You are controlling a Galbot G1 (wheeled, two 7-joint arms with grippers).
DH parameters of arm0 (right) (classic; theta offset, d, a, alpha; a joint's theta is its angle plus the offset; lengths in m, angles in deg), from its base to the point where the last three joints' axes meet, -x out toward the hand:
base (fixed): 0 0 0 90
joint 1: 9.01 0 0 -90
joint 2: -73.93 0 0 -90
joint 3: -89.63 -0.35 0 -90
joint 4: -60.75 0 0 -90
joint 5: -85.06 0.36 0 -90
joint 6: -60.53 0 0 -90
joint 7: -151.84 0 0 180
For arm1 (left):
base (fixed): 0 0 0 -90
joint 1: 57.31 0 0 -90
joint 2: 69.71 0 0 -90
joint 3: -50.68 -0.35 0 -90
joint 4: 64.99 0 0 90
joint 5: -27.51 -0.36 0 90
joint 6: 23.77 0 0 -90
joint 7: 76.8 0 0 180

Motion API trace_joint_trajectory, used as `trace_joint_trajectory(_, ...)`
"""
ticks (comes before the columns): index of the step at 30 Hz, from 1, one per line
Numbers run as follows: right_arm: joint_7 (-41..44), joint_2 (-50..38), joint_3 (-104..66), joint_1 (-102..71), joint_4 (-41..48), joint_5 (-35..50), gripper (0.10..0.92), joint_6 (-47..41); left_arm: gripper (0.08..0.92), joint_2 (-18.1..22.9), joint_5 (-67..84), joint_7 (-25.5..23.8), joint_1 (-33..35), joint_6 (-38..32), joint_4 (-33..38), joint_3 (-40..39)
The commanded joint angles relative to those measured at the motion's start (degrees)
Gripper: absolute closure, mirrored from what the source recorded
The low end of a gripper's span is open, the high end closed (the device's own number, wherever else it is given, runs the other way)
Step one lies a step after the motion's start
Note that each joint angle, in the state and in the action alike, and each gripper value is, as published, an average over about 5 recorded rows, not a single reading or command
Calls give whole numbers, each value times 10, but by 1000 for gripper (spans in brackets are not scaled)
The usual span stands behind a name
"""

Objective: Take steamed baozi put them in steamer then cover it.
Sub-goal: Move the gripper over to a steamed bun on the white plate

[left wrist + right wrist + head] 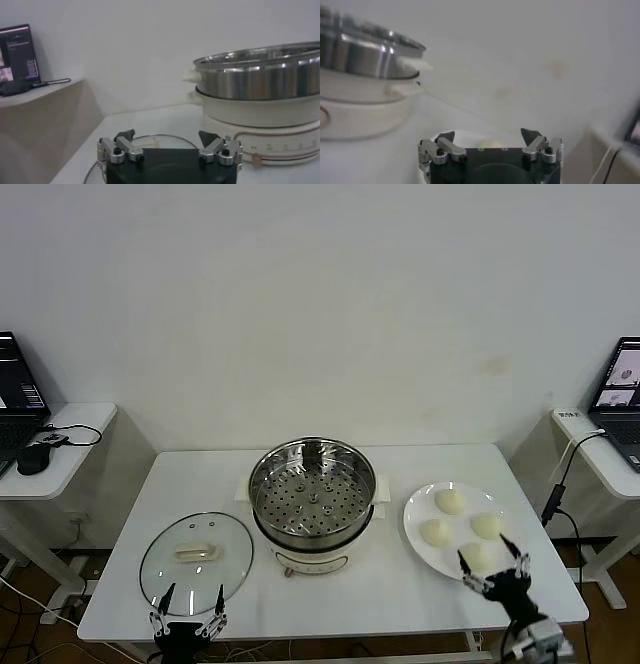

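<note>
Four steamed baozi sit on white plate, at 3 o'clock from the steamer. None loaded yet. The perforated tray inside steamer shows bare.

Steamer stands mid-table, open. The cover lies flat on the table at roughly 8 o'clock from steamer, handle up, just beside the base but apart from it.

Right gripper hovers at near edge of plate, around 5 o'clock of it, fingers spread wide on either side of the nearest bun; head view does not settle whether it touches. Nothing held. Right wrist view shows a pale bun just beyond the parted jaws, steamer off to the side.

Left gripper parked at 6 o'clock of the cover, over its near rim, fingers apart, empty.

Progress, as judged: essentially at the start. First pick looks to be setting up, nearest bun likely target. Left to do: all four buns into the tray, then cover lifted and set on the steamer. Left arm looks staged for the cover.
</note>
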Motion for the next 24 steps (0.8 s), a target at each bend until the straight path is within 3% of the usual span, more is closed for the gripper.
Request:
trace_joint_trajectory(1,30,-82,-9,89,45,-117,203,-14,177,-4,-41,-19,-13,30,0,8)
trace_joint_trajectory(11,245,-220,96,272,155,-224,203,-38,177,-9,-42,-12,-21,50,-2,31)
trace_joint_trajectory(17,342,-257,258,444,259,-216,202,-14,177,-9,-41,-8,-23,57,-1,41)
trace_joint_trajectory(24,441,-237,496,650,354,-156,202,11,177,-11,-43,-6,-22,58,-4,51)
